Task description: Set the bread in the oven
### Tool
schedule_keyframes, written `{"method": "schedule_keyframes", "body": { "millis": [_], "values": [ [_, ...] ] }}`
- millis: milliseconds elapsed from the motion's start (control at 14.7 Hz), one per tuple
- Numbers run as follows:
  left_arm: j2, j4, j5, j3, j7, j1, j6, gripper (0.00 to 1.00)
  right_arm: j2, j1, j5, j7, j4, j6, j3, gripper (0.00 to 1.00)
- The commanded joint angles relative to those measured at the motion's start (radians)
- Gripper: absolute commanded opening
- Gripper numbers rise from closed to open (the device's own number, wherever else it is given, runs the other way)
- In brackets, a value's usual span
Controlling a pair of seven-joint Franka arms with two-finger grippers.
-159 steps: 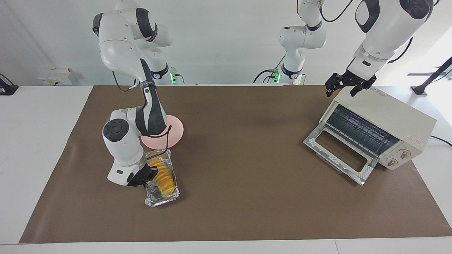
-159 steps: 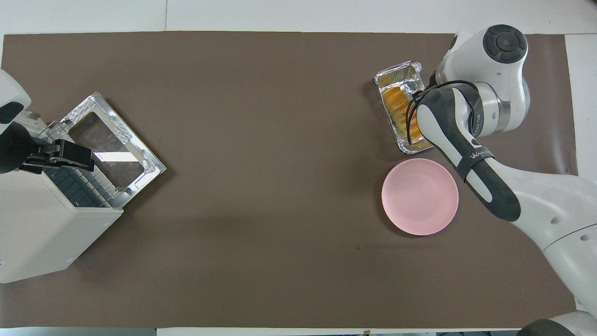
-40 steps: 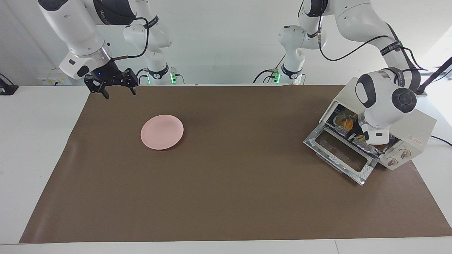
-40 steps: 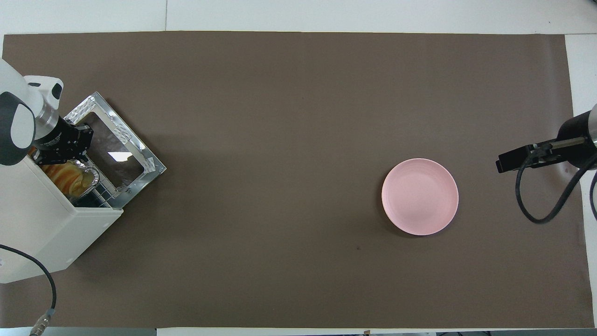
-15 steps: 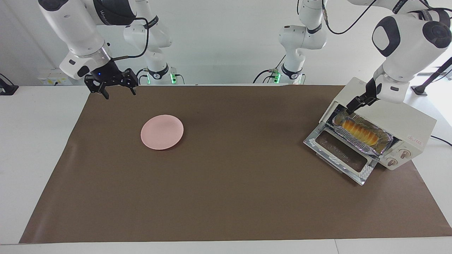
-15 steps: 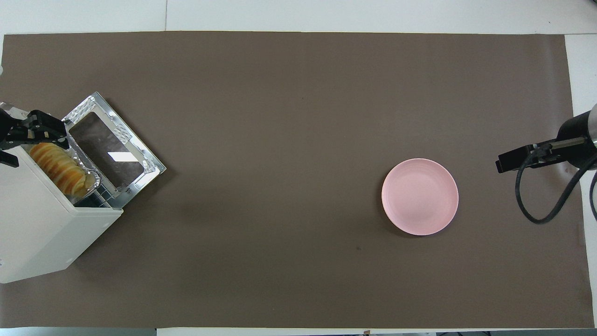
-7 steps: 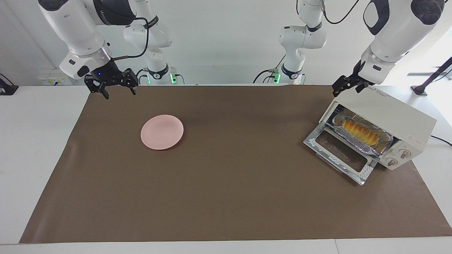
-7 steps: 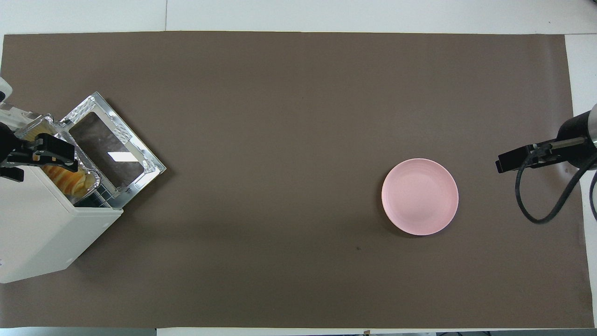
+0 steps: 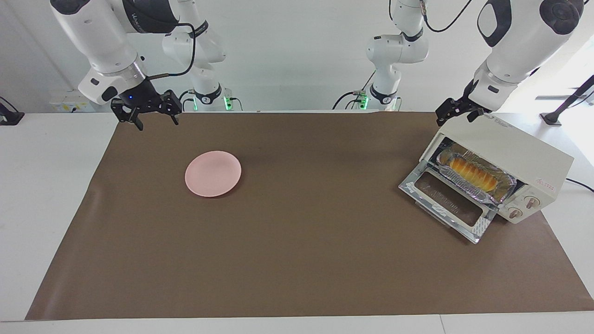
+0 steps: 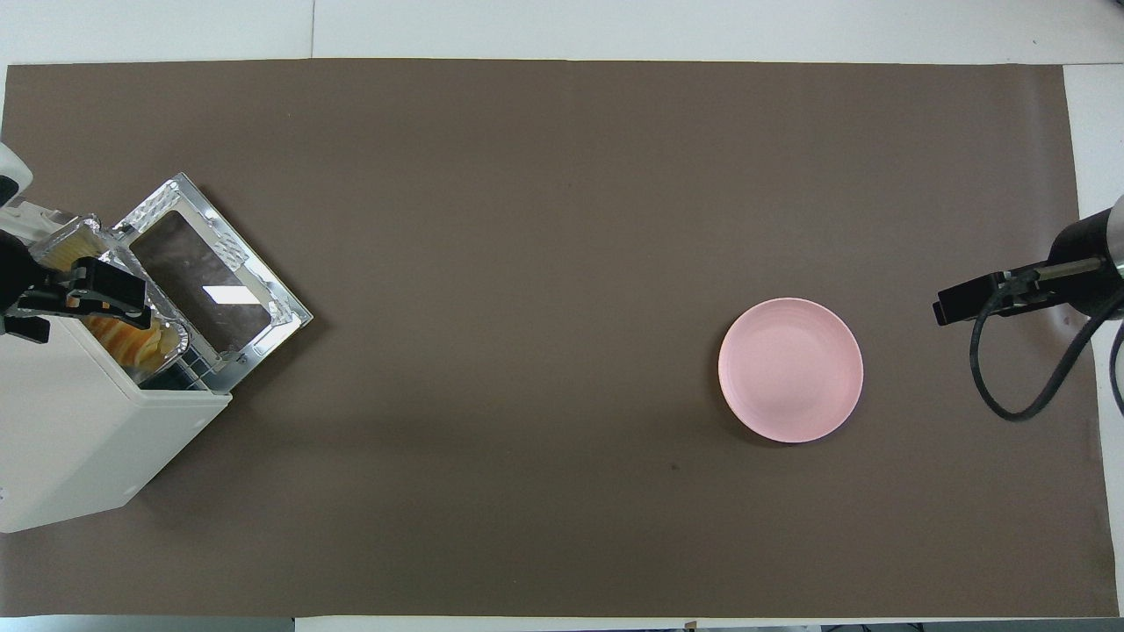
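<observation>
1. Low in the facing view, nothing stands on the brown mat point(image 9: 297, 260) that covers the white counter point(image 9: 51, 185).
2. Toward the middle right of that view, the drop-down glass door point(image 9: 448, 204) of the toaster oven point(image 9: 524, 160) lies open, tilted down to the mat, its frame edged in silver foil.
3. Just above the door, inside the oven's mouth, a crinkled foil tray point(image 9: 478, 178) sits on the wire rack, and the bread point(image 9: 469, 170) lies in the tray, a ridged golden-orange loaf set lengthwise along the opening. In the overhead view the loaf point(image 10: 132, 338) shows at the left edge, partly covered by the raised left hand.
4. At the oven's lower right corner in the facing view are two pinkish knobs point(image 9: 522, 207), with small red lettering on the front panel above them.
5. Left of centre in the facing view, a round pink plate point(image 9: 213, 173) lies flat on the mat with nothing on it, well apart from the oven.
6. Upper right of the facing view, the left hand point(image 9: 457, 112) hangs in the air over the top corner of the oven, fingers spread wide, holding nothing and clear of the tray.
7. Upper left of the facing view, the right hand point(image 9: 153, 120) waits over the mat's corner, fingers wide apart and empty, its black cable looping up to the arm.
</observation>
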Motion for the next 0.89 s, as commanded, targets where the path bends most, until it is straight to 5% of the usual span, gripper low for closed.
{"method": "schedule_keyframes", "body": {
  "millis": [0,818],
  "values": [
    [-0.020,-0.027,-0.014,-0.018,0.030,0.029,0.012,1.00,-0.015,-0.015,0.011,0.008,-0.016,0.000,0.011,1.00],
    [-0.014,-0.019,-0.016,-0.072,0.021,0.032,0.046,1.00,-0.015,-0.015,0.011,0.008,-0.016,0.000,0.010,1.00]
  ]
}}
